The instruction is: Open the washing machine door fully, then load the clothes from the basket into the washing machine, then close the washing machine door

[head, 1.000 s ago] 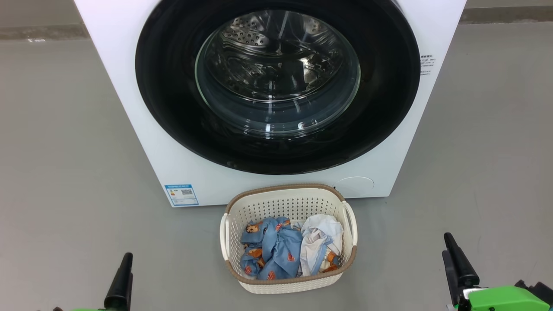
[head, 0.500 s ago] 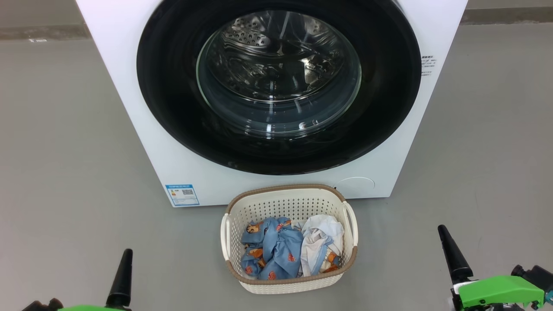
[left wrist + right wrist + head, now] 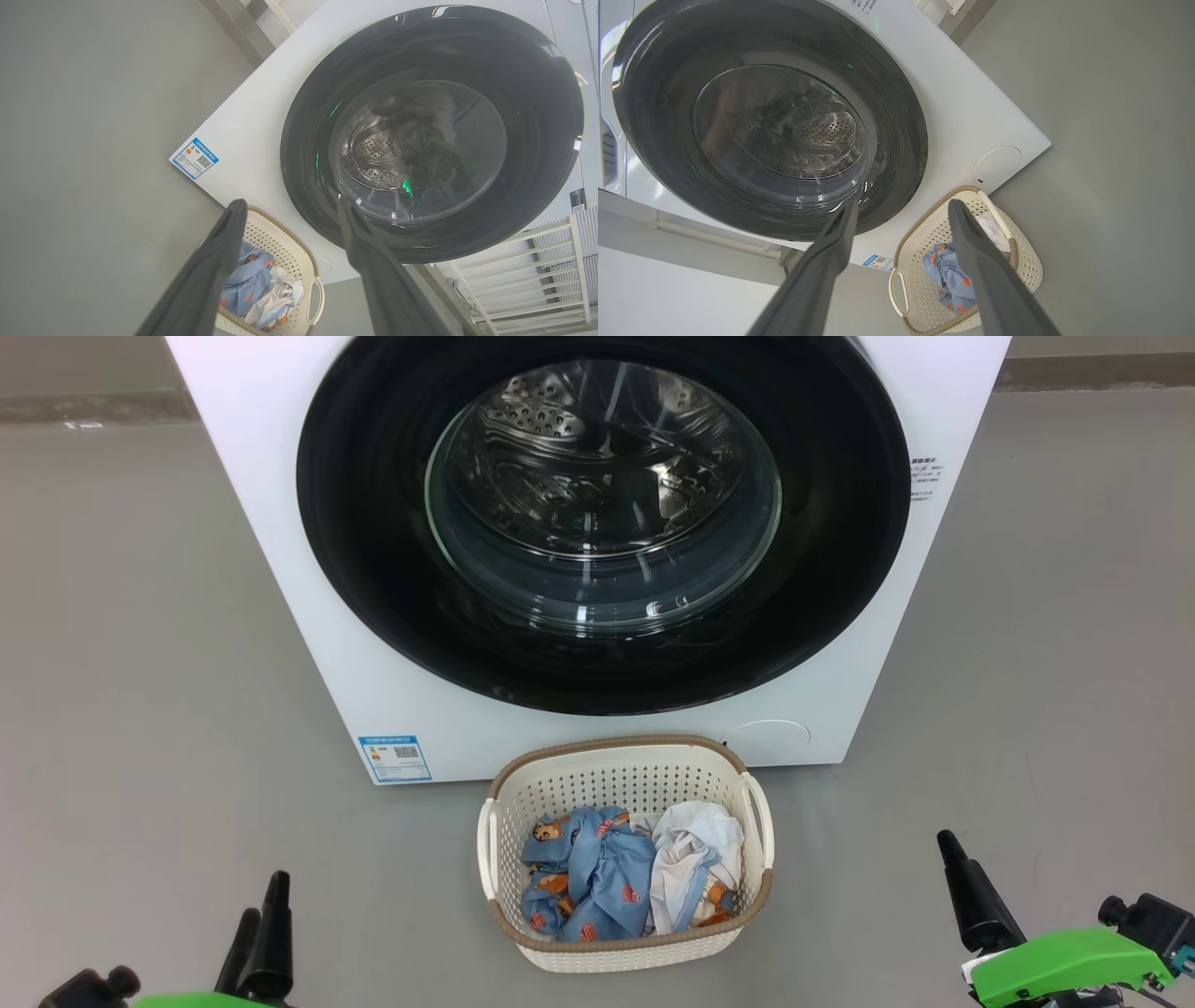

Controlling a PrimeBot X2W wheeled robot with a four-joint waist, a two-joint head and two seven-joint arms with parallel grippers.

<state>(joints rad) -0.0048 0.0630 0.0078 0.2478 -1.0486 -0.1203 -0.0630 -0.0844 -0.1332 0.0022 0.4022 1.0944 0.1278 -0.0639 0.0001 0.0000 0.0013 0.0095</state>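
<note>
Two grippers flank the basket (image 3: 616, 775), each well apart from it and nearer the robot than it: the left gripper (image 3: 292, 201) to the basket's left, the right gripper (image 3: 903, 204) to its right. Both have their jaws spread wide with nothing between the fingers.

A second ago the head view showed one dark finger of the left gripper. Now a second finger stands just beside it, and a dark knob has come in at the bottom corner on that side. On the other side, the right gripper's finger has leaned further towards the basket, and its green housing (image 3: 1060, 963) has tipped and slid inwards, towards the basket.

Nothing else has changed. The basket sits on the grey floor (image 3: 140, 663) with the clothes (image 3: 597, 877) heaped inside, blue printed fabric on its left half and the white cloth on its right. Just behind the basket stands the washing machine (image 3: 280, 569). The washing machine door (image 3: 373, 569) is above the basket and lies shut, flush with the white front. The blue label (image 3: 395, 758) is behind the basket's left corner, and the round cap (image 3: 770, 733) is behind its right.
</note>
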